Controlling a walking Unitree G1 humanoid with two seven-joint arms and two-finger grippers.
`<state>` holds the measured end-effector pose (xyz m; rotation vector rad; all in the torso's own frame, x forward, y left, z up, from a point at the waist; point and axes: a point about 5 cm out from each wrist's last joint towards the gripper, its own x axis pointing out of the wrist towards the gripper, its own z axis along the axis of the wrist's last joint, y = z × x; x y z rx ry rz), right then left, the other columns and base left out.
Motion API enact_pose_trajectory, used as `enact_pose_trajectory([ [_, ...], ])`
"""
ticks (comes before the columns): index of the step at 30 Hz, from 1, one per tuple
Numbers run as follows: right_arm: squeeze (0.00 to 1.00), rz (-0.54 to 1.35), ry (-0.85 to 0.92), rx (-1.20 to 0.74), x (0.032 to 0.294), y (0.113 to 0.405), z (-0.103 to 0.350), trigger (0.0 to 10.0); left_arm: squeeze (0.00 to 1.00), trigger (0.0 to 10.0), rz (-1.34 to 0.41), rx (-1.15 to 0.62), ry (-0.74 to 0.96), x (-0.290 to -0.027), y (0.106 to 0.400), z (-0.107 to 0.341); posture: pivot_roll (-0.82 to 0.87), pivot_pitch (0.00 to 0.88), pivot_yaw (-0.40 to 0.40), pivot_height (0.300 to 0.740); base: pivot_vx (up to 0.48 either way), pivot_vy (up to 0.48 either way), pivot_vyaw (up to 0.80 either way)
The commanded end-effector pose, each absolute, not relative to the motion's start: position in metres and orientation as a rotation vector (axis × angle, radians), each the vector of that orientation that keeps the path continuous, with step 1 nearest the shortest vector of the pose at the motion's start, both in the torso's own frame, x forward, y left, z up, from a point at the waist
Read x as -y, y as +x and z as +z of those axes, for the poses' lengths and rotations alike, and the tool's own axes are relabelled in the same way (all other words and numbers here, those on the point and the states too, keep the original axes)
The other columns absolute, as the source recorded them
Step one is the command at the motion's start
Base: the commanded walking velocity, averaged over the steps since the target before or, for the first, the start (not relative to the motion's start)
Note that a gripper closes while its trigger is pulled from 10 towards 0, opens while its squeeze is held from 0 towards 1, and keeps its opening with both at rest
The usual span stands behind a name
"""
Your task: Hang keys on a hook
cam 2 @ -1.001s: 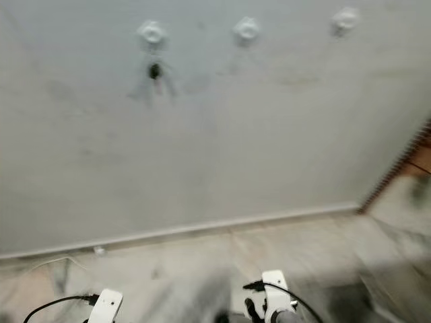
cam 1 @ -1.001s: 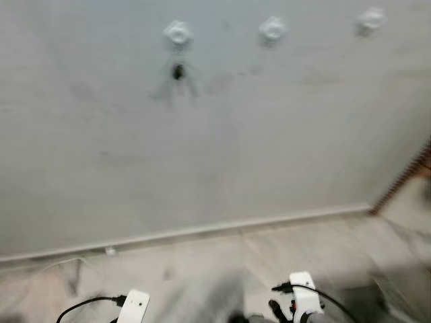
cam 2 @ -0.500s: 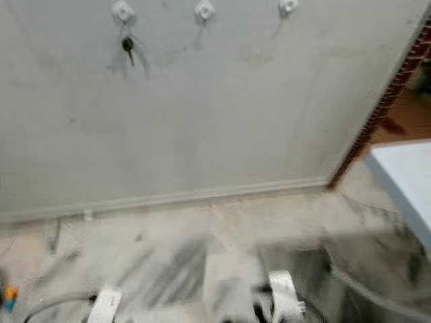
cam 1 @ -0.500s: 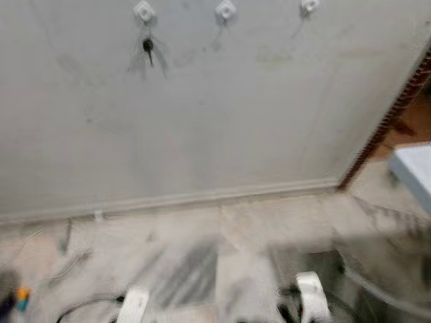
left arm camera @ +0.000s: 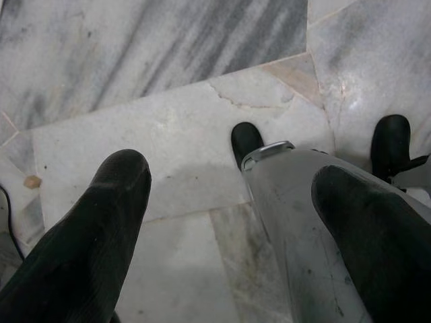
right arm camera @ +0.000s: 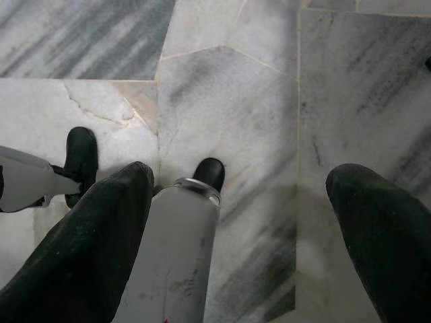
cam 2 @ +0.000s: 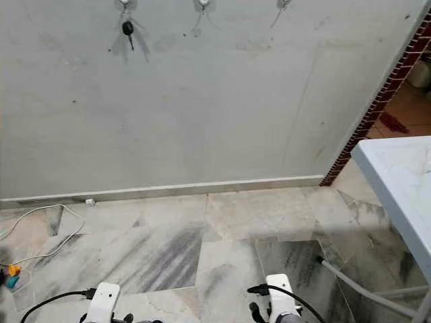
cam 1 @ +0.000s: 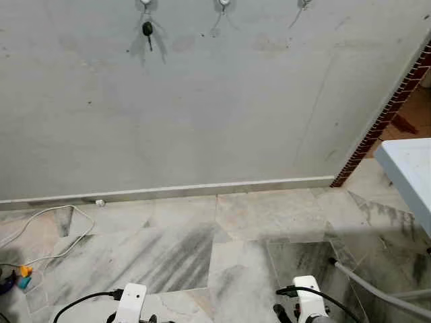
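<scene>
Key [cam 1: 147, 30] hangs just below left-most hook [cam 1: 145, 3] on wall [cam 1: 236, 108], prob. light, stiff, slippery metal w/ dark head — best pinched at head; left gripper [left arm camera: 229, 202] and right gripper [right arm camera: 242, 215] both spread open, empty, over floor [cam 1: 256, 215].

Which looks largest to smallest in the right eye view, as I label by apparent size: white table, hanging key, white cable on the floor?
1. white table, though nearest the camera and cut off
2. white cable
3. key, far smallest
</scene>
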<state>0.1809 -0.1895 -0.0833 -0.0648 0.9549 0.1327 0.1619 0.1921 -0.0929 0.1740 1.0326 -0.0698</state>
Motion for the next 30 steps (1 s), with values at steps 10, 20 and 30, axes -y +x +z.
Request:
enact_pose_trajectory([
  [10, 0.0, 0.125, -0.074, -0.976, 0.1923, 0.1754, -0.0858, 10.0, 0.0, 10.0, -0.084, -1.087, 0.179, -0.1919, 0.1464, -0.0992, -0.01, 0.151, -0.008, 0.74, -0.341, 0.0, 0.0],
  [20, 0.0, 0.118, -0.072, -0.976, 0.1916, 0.1739, -0.0865, 10.0, 0.0, 10.0, -0.087, -1.082, 0.194, -0.1947, 0.1484, -0.0981, -0.01, 0.152, -0.003, 0.74, -0.359, 0.0, 0.0],
  [30, 0.0, 0.107, -0.071, -0.975, 0.1935, 0.1741, -0.0862, 10.0, 0.0, 10.0, -0.094, -1.09, 0.206, -0.1941, 0.1489, -0.0981, -0.01, 0.153, -0.004, 0.74, -0.317, 0.0, 0.0],
])
